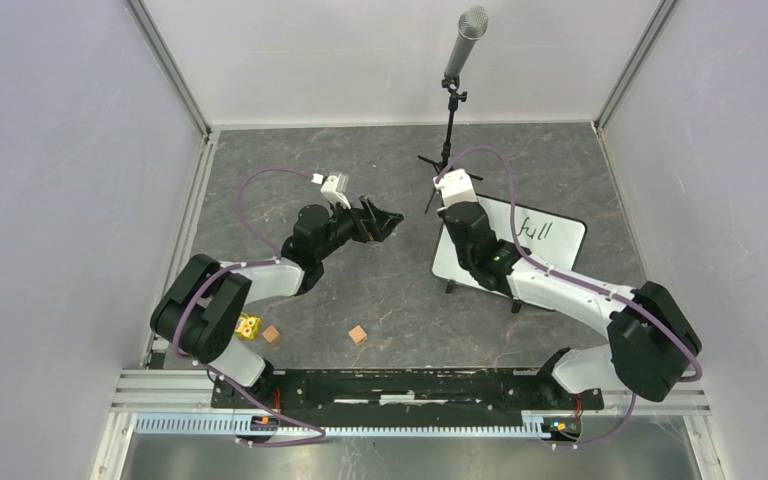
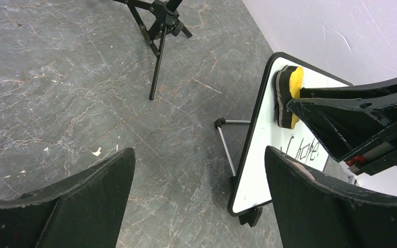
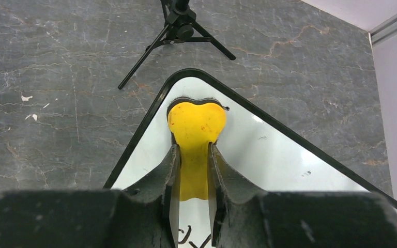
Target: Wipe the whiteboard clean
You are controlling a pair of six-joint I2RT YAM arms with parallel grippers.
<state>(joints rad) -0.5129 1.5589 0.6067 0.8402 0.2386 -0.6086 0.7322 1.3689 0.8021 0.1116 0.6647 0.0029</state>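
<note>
The whiteboard (image 1: 566,236) stands tilted on small black feet right of centre, with black handwriting (image 1: 537,232) on it. My right gripper (image 1: 448,207) is shut on a yellow and black eraser (image 3: 196,123) and presses it against the board's far left corner (image 3: 269,155). More writing (image 3: 186,235) shows under its fingers (image 3: 168,170). In the left wrist view the eraser (image 2: 288,95) lies flat on the board (image 2: 261,155), held by the right fingers (image 2: 351,113). My left gripper (image 1: 385,222) is open and empty over the floor (image 2: 199,181), left of the board.
A microphone on a black tripod stand (image 1: 450,120) is just behind the board; its legs (image 2: 157,31) are near both grippers. Two small wooden cubes (image 1: 358,334) (image 1: 272,334) and a yellow cube (image 1: 249,326) lie near the left arm's base. Walls enclose the table.
</note>
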